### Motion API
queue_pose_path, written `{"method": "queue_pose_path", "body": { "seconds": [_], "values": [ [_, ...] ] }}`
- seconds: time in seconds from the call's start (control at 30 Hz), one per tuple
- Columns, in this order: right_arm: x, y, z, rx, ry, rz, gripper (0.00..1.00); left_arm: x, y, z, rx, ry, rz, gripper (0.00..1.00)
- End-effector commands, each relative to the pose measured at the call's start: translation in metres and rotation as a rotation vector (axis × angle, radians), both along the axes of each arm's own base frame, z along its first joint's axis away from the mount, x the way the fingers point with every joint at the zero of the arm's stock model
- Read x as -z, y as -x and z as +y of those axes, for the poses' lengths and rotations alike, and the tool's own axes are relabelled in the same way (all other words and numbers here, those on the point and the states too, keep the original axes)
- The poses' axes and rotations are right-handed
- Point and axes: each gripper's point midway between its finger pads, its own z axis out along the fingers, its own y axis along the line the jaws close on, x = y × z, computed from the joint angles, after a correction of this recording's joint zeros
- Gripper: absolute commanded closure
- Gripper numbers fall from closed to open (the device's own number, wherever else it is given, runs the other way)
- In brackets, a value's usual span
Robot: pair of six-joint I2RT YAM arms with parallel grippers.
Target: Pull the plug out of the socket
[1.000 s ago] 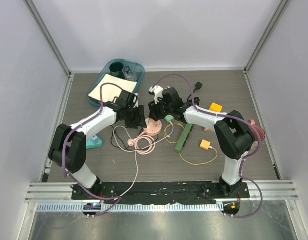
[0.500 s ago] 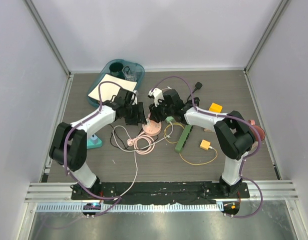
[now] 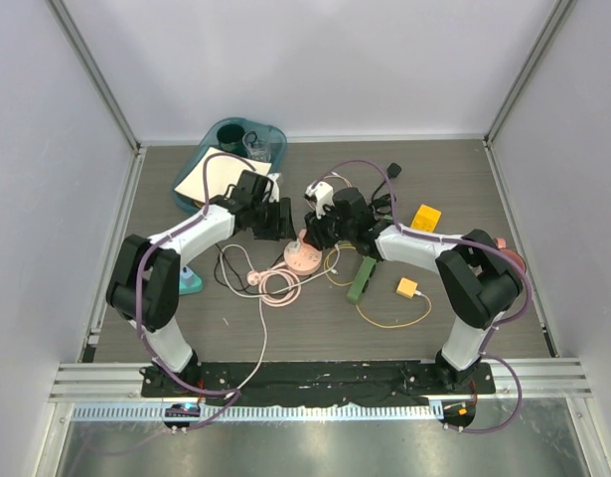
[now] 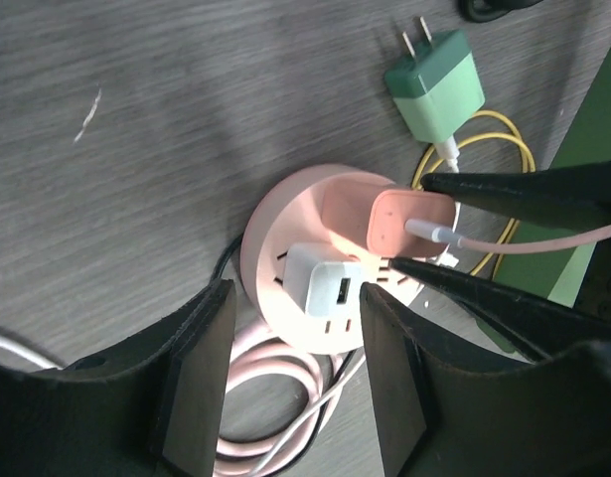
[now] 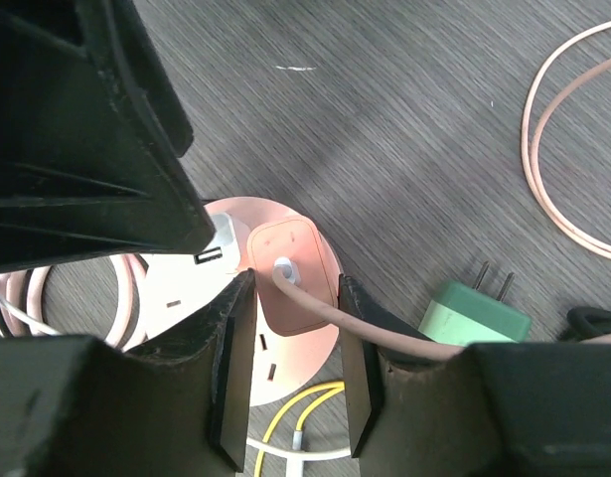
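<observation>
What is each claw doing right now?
Left claw: open over the white adapter.
Right claw: around pink plug; grip cannot be told.

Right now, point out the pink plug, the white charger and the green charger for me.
pink plug [image 4: 389,211], left wrist view, top face.
white charger [image 4: 315,278], left wrist view, face beside USB slot.
green charger [image 4: 436,89], left wrist view, body's middle.
</observation>
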Motion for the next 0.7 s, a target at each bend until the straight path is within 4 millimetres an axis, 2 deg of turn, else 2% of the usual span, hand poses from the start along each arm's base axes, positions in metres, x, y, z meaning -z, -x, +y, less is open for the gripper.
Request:
{"method": "queue_pose_path", "body": {
  "seconds": [0.0, 0.1, 0.13, 0.3, 0.5, 0.6, 0.63, 0.67],
  "values": [
    [-0.039, -0.01, 0.007, 0.038, -0.088, -0.08, 0.99, -0.017, -0.02, -0.016, 0.076, 0.036, -0.113, 0.44],
    [-0.037, -0.011, 0.008, 0.057, -0.091, -0.057, 0.99, -0.013, -0.013, -0.02, 0.113, 0.038, -0.134, 0.47],
    [-0.037, -0.012, 0.008, 0.065, -0.094, -0.051, 0.99, -0.02, -0.013, -0.022, 0.121, 0.051, -0.166, 0.47],
    [-0.036, -0.012, 0.009, 0.073, -0.101, -0.03, 0.99, -0.017, -0.005, -0.023, 0.143, -0.012, -0.21, 0.45],
    [-0.043, -0.011, 0.009, 0.086, -0.119, -0.031, 0.99, -0.003, -0.002, -0.019, 0.123, -0.082, -0.203, 0.45],
    [-0.048, -0.012, 0.009, 0.095, -0.127, -0.034, 0.99, 0.004, 0.0, -0.017, 0.115, -0.122, -0.199, 0.53],
    [-0.048, -0.012, 0.009, 0.097, -0.13, -0.031, 0.99, 0.005, 0.001, -0.016, 0.116, -0.13, -0.201, 0.63],
    [-0.048, -0.011, 0.009, 0.096, -0.132, -0.027, 0.99, 0.008, 0.001, -0.014, 0.109, -0.147, -0.202, 0.69]
  ]
}}
